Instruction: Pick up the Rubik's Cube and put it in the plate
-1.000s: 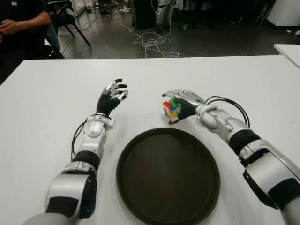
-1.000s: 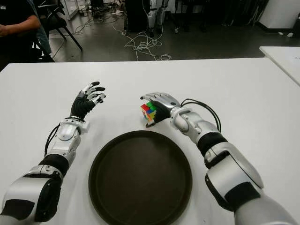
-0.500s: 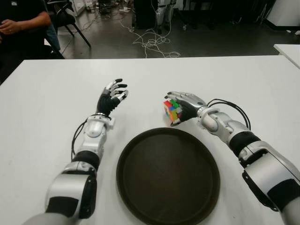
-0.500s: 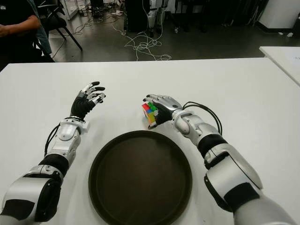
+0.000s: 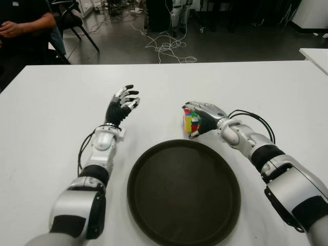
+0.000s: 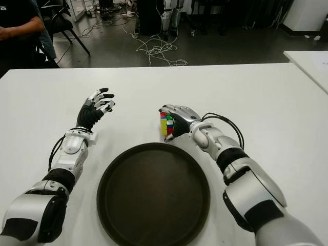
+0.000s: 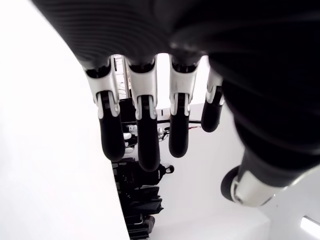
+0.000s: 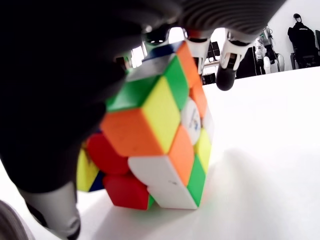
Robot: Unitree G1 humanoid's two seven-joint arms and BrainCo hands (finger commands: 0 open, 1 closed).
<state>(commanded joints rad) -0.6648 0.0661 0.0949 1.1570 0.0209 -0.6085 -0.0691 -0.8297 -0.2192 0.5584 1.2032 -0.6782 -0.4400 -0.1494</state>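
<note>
The Rubik's Cube (image 5: 190, 122) stands tilted on the white table (image 5: 46, 128), just beyond the far rim of the dark round plate (image 5: 183, 195). My right hand (image 5: 199, 119) is shut on it, with the fingers over its top and the thumb on the near side. In the right wrist view the cube (image 8: 155, 145) fills the palm, and its lower edge touches the table. My left hand (image 5: 123, 104) shows to the left of the cube, with its fingers (image 7: 142, 135) spread open and holding nothing. The plate holds nothing.
A person in dark clothes (image 5: 23, 28) sits past the table's far left corner. Cables (image 5: 166, 46) lie on the floor beyond the far edge. Another white table (image 5: 316, 54) shows at the right edge.
The cube has turned in my right hand, so a yellow face now shows, and the hand has shifted slightly right. The left hand has hardly moved.
</note>
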